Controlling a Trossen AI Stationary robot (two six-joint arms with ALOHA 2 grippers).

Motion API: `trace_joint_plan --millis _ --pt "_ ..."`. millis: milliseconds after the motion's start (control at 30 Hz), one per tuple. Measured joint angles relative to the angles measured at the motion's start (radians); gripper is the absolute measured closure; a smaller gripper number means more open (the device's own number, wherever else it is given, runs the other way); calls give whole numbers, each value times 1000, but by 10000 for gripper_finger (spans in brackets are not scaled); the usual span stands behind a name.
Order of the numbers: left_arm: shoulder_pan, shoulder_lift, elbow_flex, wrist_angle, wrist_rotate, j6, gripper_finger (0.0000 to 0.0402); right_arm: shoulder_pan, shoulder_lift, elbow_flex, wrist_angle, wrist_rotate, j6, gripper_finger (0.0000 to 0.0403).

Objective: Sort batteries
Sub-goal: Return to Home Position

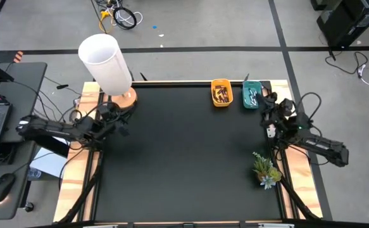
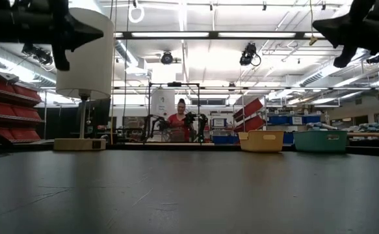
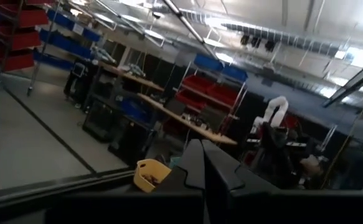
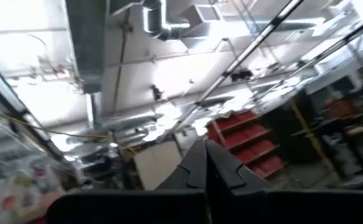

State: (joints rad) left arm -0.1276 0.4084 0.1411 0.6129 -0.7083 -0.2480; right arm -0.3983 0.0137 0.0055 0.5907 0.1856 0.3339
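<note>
The batteries lie in two small trays at the table's far edge: dark and orange ones [image 1: 221,95] in the yellow tray [image 1: 221,84], pale ones [image 1: 252,97] in the teal tray [image 1: 252,85]. The low view shows both the yellow tray [image 2: 261,140] and the teal tray [image 2: 320,140] standing on the mat. My left gripper [image 1: 121,121] is raised over the table's left edge, shut and holding nothing, its fingers [image 3: 203,163] together. My right gripper [image 1: 268,113] is raised at the right edge near the teal tray, also shut and holding nothing, its fingers [image 4: 206,160] tilted up at the ceiling.
A tall white lamp [image 1: 106,62] on a wooden base stands at the far left corner, close to my left gripper. A small potted plant [image 1: 265,170] sits by the right edge. The black mat [image 1: 184,164] lies bare between the arms. A person stands in the room beyond the table.
</note>
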Motion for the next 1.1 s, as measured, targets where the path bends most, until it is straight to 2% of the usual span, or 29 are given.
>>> trace_joint_plan --millis 100,233,467,667,900,1100 --pt "41 0 -63 86 48 -41 401 -40 1 0 8 -21 -14 402" --pt "81 -2 -124 134 82 -98 401 -109 0 0 27 -107 -5 402" --pt "164 -19 -133 69 172 -155 401 -245 1 0 29 -277 116 402" --pt "256 -74 -133 -56 260 -207 401 -367 1 0 9 -346 153 402" --pt "351 -200 -133 -234 344 -256 401 -539 1 0 -104 -521 239 402" --pt "398 -350 -133 -376 357 -261 401 -677 1 0 -93 -607 271 402"
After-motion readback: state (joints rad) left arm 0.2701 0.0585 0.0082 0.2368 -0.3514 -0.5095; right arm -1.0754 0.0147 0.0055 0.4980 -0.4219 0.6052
